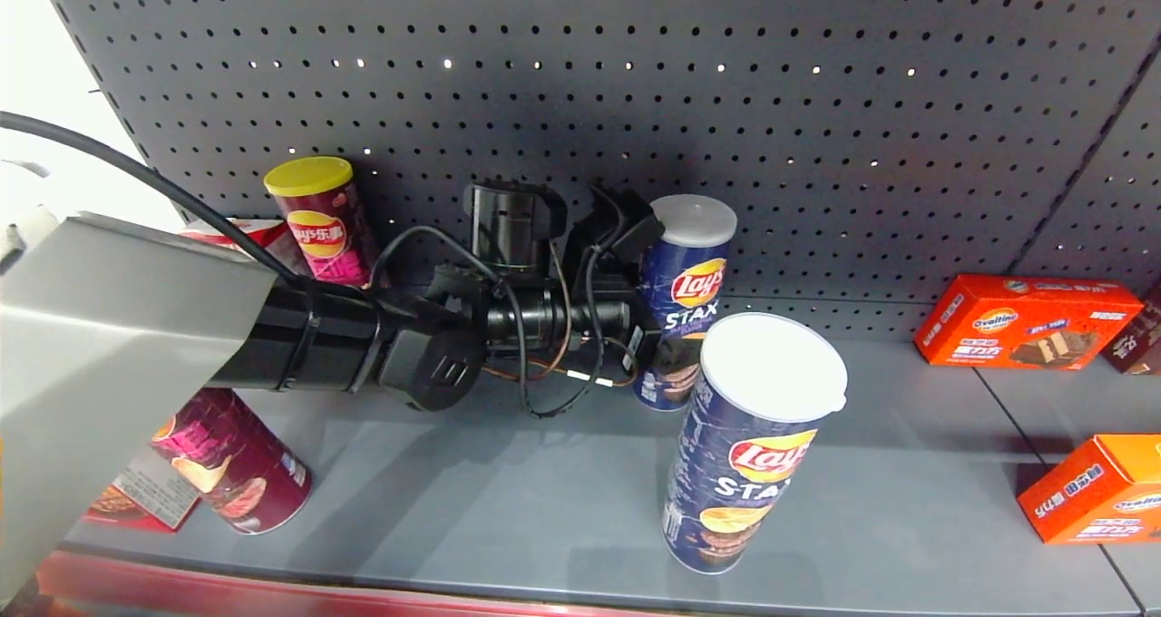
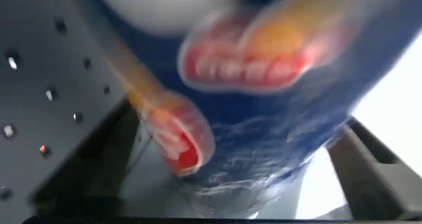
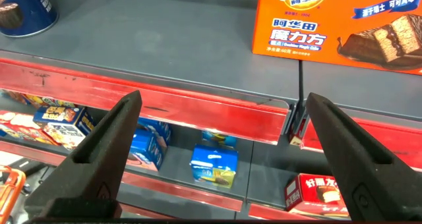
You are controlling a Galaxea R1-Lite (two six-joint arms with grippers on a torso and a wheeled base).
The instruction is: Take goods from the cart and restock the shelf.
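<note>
A blue chip can (image 1: 687, 299) with a white lid stands at the back of the grey shelf (image 1: 508, 508), by the pegboard. My left gripper (image 1: 646, 268) comes in from the left and is open around it. In the left wrist view the can (image 2: 264, 99) sits between the two dark fingers (image 2: 99, 165). A second blue can (image 1: 753, 445) stands nearer the front, just right of the first one. My right gripper (image 3: 224, 99) is open and holds nothing. It hangs in front of the shelf's red front rail (image 3: 198, 99).
A maroon can (image 1: 317, 218) with a yellow lid stands at the back left, and another maroon can (image 1: 236, 463) sits at the front left, partly behind my arm. Orange boxes (image 1: 1025, 318) (image 1: 1097, 490) (image 3: 336, 20) lie at the right. Small blue boxes (image 3: 214, 165) fill the lower shelf.
</note>
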